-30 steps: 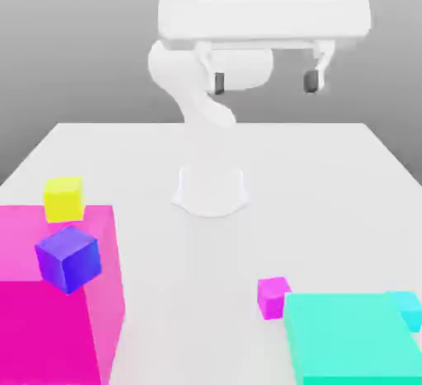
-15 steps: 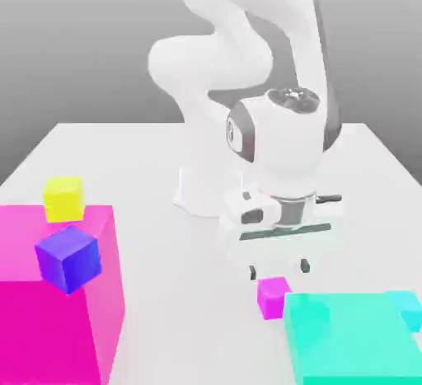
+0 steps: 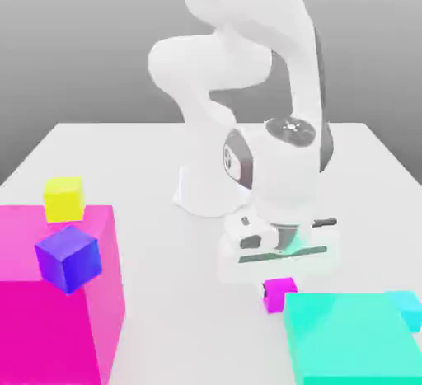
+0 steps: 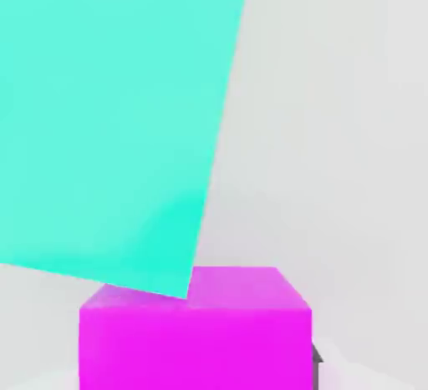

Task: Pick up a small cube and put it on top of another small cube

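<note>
Magenta cube (image 3: 280, 296) clamped between my jaws, turquoise block (image 3: 354, 334) right beside them; keep squeeze steady, raise gripper (image 3: 279, 293) straight up, no sideways drift until cube clears block's corner

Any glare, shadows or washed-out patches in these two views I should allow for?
Exterior view: white arm pale against the light tabletop, its edges faint near the base. Hand view: a darker green patch, apparently a shadow or reflection, near the corner of the turquoise block; no obvious glare on the magenta cube.
</note>
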Controlling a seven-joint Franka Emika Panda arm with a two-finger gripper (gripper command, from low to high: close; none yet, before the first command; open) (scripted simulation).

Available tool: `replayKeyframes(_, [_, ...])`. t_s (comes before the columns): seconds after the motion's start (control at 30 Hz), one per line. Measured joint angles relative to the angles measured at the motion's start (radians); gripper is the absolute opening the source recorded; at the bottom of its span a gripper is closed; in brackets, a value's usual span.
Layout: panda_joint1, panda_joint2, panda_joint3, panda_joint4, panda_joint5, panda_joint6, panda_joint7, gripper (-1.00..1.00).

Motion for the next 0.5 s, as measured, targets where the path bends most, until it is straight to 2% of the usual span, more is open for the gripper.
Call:
replayKeyframes(0.13, [-0.06, -0.123, -0.008, 0.015, 0.046, -0.137, -0.003, -1.0])
replayKeyframes(0.5, [-0.316, -0.361, -0.176, 0.253, 0.024, -0.612, 0.241, -1.0])
